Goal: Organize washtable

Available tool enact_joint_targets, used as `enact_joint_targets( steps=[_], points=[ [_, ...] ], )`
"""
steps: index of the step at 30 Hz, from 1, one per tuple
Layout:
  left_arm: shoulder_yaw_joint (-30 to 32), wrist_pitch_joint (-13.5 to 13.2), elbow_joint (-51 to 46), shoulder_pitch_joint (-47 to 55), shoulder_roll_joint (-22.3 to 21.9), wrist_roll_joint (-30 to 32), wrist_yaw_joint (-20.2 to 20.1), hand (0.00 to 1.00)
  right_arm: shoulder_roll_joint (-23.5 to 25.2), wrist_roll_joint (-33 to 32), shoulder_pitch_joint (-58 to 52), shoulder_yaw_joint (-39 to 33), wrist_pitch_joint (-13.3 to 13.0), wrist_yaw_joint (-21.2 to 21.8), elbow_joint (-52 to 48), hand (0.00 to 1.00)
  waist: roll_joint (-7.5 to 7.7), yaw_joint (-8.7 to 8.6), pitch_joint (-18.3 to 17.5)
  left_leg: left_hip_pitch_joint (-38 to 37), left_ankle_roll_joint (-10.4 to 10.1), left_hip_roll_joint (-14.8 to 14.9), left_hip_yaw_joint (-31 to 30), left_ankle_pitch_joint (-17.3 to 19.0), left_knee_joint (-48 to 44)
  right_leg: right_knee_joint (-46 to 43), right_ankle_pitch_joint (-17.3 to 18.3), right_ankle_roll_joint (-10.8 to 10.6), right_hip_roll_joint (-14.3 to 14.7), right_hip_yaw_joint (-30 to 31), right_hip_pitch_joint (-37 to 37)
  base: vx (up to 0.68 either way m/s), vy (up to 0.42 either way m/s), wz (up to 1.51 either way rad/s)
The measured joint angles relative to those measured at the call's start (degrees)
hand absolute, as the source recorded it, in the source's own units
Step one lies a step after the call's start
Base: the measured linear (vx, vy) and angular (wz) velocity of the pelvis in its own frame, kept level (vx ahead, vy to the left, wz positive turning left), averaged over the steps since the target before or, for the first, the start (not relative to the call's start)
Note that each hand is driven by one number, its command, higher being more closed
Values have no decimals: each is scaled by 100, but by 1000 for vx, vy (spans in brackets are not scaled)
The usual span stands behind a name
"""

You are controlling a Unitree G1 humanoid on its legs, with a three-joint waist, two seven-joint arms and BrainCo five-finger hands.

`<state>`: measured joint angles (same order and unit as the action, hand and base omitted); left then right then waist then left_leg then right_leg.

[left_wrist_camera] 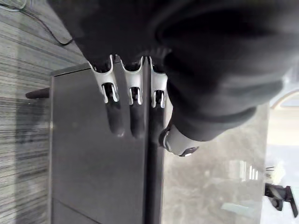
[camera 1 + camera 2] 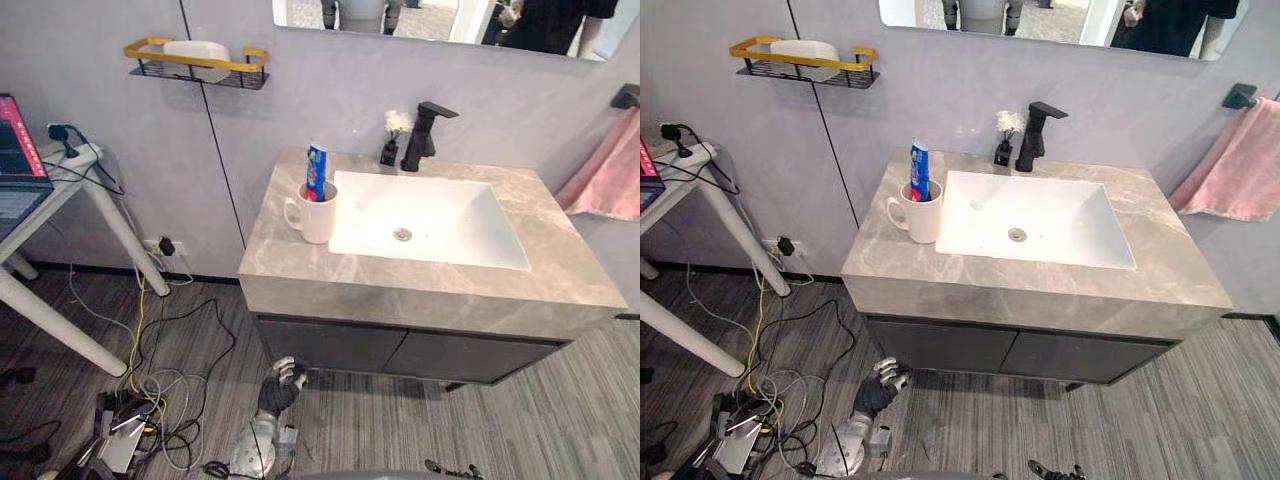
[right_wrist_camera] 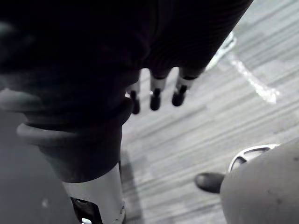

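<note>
blue toothpaste tube stands in white mug, its print illegible

Grey wall, striped grey floor, mirror, white desk

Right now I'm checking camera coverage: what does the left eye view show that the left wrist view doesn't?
The left eye view adds the mug holding a tube, the basin, towel and shelf. The left wrist view adds a close look at the left hand, fingers straight before the cabinet. Both show that hand, the cabinet, counter and faucet.
</note>
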<state>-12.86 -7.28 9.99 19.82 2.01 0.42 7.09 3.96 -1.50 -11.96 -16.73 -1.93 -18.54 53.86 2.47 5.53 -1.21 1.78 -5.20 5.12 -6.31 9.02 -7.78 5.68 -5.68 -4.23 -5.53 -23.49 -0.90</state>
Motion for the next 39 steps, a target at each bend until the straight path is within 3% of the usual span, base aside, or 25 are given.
enact_joint_targets(
  steps=[5,9,11,17,20,23,25,28,32,39],
  points=[
    [1,-42,-903,-65,-85,40,184,100,-41,186,56,125,-12,15,107,0,41,20,-23,60,27,-49,-128,-23,-31,-2,22,-29,-80,-158,-20,47,29,17],
    [-52,-93,-1591,8,-165,436,253,100,-134,205,89,358,-18,12,197,0,41,159,14,65,29,-76,-166,-19,-100,-2,42,-46,-107,-237,-95,-7,24,12],
    [-202,-279,-2218,251,-58,715,323,100,-197,207,150,512,-49,11,326,0,18,166,36,127,49,-103,-299,-2,-133,-2,69,-45,-114,-374,-143,-48,9,29],
    [-532,-571,-3147,433,183,562,324,100,-247,227,155,614,-43,0,448,0,10,327,62,283,92,-202,-635,-10,-137,-3,134,-28,-149,-776,-212,-27,12,37],
    [-808,-676,-3581,427,180,-214,240,100,-288,346,244,736,-31,2,562,0,6,330,63,341,90,-239,-820,-104,-96,-3,170,-79,-167,-957,-261,13,12,39],
    [-1071,-654,-3770,323,194,-1711,-191,100,-317,434,306,781,5,17,621,0,-23,322,59,340,70,-257,-913,-144,-42,-3,189,-102,-167,-1053,-288,42,12,17],
    [-1329,-536,-3770,110,260,-2440,-400,100,-362,438,337,785,8,98,666,0,-63,323,70,336,67,-266,-915,-153,-31,-3,201,-116,-157,-1056,-287,52,13,4],
    [-1682,-383,-3762,-394,347,-3021,-592,100,-449,444,363,846,6,231,671,0,-115,291,100,282,66,-272,-845,-154,-33,-2,201,-117,-168,-972,-281,39,23,-10],
    [-2023,-168,-3732,-861,359,-3401,-712,100,-497,445,414,848,15,272,680,0,-183,150,91,232,66,-222,-718,-154,-19,-2,200,-115,-163,-848,-213,25,23,-18],
    [-2366,75,-3041,-1587,368,-3567,-696,100,-530,447,484,830,27,420,781,0,-183,91,92,217,66,-187,-454,-154,-4,-1,170,-77,-149,-545,-60,-7,17,-21]
  ],
)
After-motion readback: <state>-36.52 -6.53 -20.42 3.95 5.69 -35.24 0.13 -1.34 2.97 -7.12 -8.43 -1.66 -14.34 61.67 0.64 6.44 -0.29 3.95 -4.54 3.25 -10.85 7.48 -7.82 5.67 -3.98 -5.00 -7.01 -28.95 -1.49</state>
